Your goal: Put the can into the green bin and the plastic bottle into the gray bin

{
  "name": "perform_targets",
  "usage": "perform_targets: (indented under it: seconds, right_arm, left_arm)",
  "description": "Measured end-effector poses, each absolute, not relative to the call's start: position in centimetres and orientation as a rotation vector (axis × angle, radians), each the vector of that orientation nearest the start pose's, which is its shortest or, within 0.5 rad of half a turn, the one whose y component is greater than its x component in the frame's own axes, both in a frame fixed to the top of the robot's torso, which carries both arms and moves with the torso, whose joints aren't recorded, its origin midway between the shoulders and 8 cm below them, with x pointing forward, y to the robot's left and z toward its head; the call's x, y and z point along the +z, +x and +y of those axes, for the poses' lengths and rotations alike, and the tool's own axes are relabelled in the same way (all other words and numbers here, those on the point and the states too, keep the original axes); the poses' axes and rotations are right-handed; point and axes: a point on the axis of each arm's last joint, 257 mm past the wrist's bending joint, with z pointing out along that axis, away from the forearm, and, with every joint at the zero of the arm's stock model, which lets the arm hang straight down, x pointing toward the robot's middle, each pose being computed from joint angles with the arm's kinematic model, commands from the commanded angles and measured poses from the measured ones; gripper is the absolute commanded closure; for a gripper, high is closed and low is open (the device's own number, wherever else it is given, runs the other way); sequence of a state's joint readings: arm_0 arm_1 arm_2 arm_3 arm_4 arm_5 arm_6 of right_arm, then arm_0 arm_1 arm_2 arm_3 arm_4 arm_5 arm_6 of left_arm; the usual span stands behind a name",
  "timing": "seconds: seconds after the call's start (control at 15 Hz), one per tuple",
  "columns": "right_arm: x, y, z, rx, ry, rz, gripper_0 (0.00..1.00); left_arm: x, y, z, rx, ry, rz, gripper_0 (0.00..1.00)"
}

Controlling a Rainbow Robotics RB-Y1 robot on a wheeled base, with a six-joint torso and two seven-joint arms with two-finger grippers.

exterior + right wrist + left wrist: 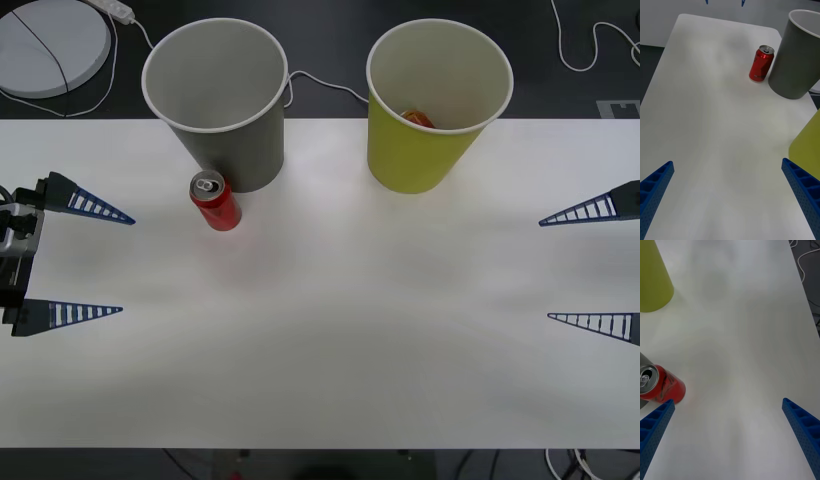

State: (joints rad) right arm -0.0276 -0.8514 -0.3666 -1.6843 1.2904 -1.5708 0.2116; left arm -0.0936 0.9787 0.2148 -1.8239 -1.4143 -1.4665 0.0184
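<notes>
So here's where I'm at: both my arms are parked at the sides of the white desk (330,330). My left pincer (95,262) sits over the left edge with its blue ribbed fingers spread wide and nothing between them, and my right pincer (590,268) is over the right edge, same deal, wide open and holding nothing. The can (215,200) is standing upright on the desk, silver top and pull tab facing up, right in front of the gray bin (222,100) and just beside its base, maybe touching it, I honestly can't tell. From my left wrist camera the can (660,386) is close by one of my fingers (655,427), but they're not touching. From my right wrist camera the can (761,64) sits well across the desk next to the gray bin (797,56). The green bin (435,105) stands upright to the right of the gray one, with a gap between them, both along the back edge of the desk. There's something orange down inside the green bin (418,119), can't make out what it is. Behind the desk there's a round white disc (50,45) and some white cables (320,82) on the dark floor.
</notes>
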Motion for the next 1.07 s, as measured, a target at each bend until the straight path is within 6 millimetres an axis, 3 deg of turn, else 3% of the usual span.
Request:
perform_targets:
  seconds: [0.6,1.07]
  right_arm:
    - [-14.50,35.73,-28.67,0.331,-1.674,1.275,0.00]
    - [-14.50,35.73,-28.67,0.331,-1.674,1.275,0.00]
  left_arm:
    - [-15.28,36.69,27.01,-0.233,1.845,1.447,0.00]
    - [-15.46,36.70,26.55,-0.268,1.605,1.570,0.00]
